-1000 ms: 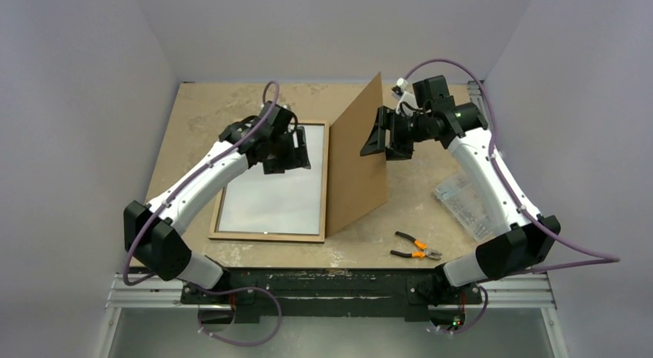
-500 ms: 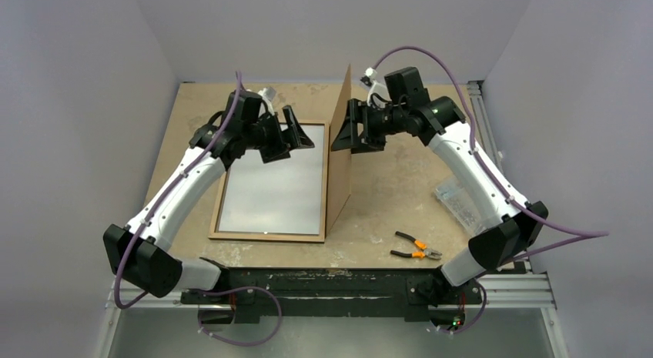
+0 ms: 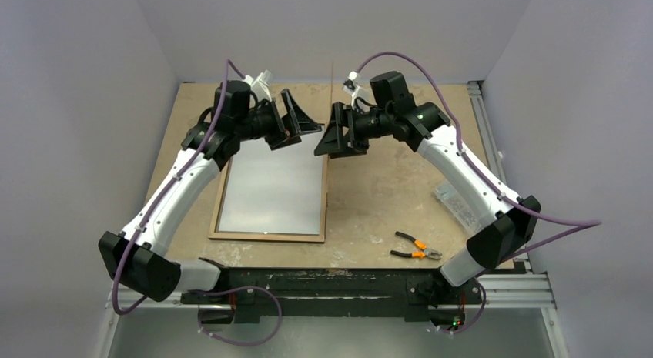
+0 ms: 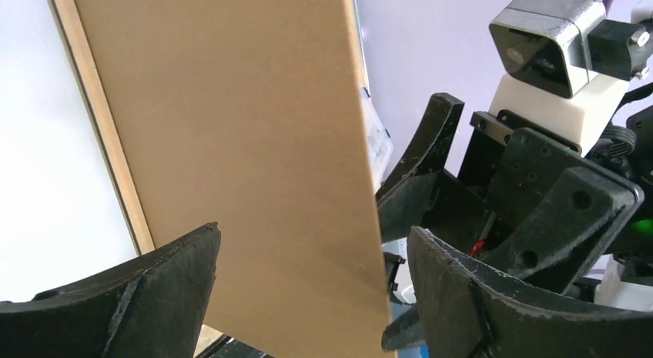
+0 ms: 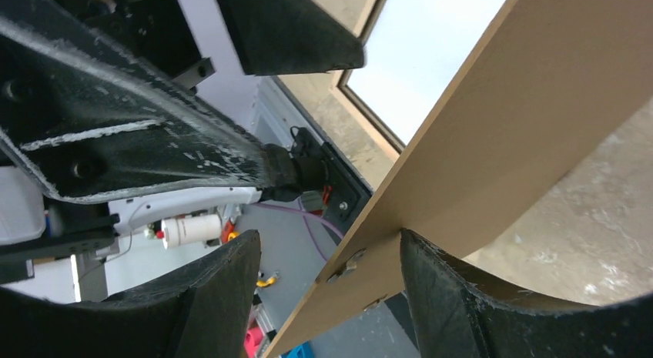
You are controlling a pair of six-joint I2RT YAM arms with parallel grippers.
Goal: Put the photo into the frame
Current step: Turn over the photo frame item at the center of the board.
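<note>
The frame [image 3: 266, 236] lies back up on the table, left of centre, its light wood rails around a plain white sheet [image 3: 273, 192] that looks like the photo's reverse; no print shows. A brown backing board [image 3: 332, 85] stands on edge along the frame's right rail, seen edge-on from above. My left gripper [image 3: 306, 121] hovers open over the frame's far end, facing the board's broad face [image 4: 246, 142]. My right gripper [image 3: 327, 135] is open on the other side. The board's edge [image 5: 524, 119] runs between its fingers: one fingertip [image 5: 420, 254] touches it, the other stands apart.
Orange-handled pliers [image 3: 416, 249] lie near the front right. A clear plastic box [image 3: 462, 204] sits by the right edge. Purple-grey walls close in the table at the back and on both sides. The two grippers are close together at the board's top.
The board has swung from leaning right to standing upright. The right gripper followed it leftward. The left gripper lifted off the frame, turned toward the board and opened wider.
</note>
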